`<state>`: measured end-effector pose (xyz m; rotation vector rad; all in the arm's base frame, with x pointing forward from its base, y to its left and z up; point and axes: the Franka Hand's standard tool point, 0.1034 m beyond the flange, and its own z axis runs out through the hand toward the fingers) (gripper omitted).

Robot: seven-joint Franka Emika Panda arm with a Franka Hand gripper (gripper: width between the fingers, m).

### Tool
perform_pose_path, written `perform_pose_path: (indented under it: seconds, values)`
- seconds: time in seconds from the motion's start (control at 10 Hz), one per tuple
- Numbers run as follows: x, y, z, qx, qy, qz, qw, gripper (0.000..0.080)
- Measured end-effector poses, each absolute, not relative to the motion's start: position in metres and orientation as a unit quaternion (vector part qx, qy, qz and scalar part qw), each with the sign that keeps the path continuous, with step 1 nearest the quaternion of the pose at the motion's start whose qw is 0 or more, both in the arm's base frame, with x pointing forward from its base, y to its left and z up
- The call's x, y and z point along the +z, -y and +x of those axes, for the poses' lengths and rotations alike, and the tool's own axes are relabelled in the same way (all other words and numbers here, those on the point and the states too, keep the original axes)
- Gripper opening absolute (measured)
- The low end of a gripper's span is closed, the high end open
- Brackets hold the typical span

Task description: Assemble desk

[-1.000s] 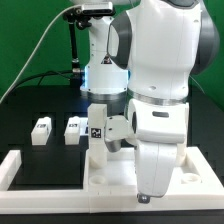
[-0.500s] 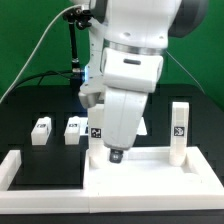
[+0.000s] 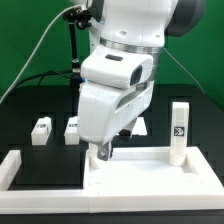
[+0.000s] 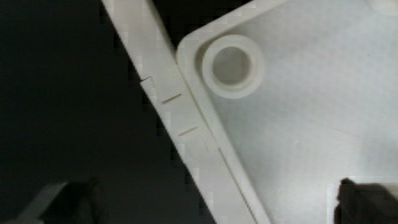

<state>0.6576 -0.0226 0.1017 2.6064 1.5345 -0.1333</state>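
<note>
The white desk top (image 3: pixel 150 170) lies flat at the front of the table. One square leg (image 3: pixel 179 130) with a tag stands upright on its far corner at the exterior view's right. Two more tagged legs (image 3: pixel 41 131) (image 3: pixel 73 128) lie on the black table further toward the exterior view's left. My gripper (image 3: pixel 103 152) hangs open just above the top's left far corner with nothing held. In the wrist view the round corner socket (image 4: pixel 231 65) and the top's rim (image 4: pixel 187 130) show, with the gripper (image 4: pixel 214 205) straddling the rim and one dark fingertip (image 4: pixel 365 200) over the white top.
A long white border bar (image 3: pixel 15 170) runs along the front at the exterior view's left. The arm's bulky body (image 3: pixel 125 70) hides the table's middle. A black stand with a camera (image 3: pixel 72 40) rises at the back. The black table (image 4: pixel 71 110) lies beside the top's rim.
The arm has swung toward the exterior view's left and the gripper has risen off the front of the top to its left far corner. It now hides a tagged leg seen earlier.
</note>
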Motion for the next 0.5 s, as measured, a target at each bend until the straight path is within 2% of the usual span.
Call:
perform_pose_path:
  seconds: [0.2, 0.4, 0.5]
  values:
    - [0.112, 0.059, 0.649, -0.052, -0.432, 0.899, 0.043, 0.0649]
    - [0.135, 0.111, 0.636, -0.054, -0.357, 0.932, 0.033, 0.0649]
    - [0.138, 0.125, 0.632, -0.054, -0.317, 0.946, 0.039, 0.0649]
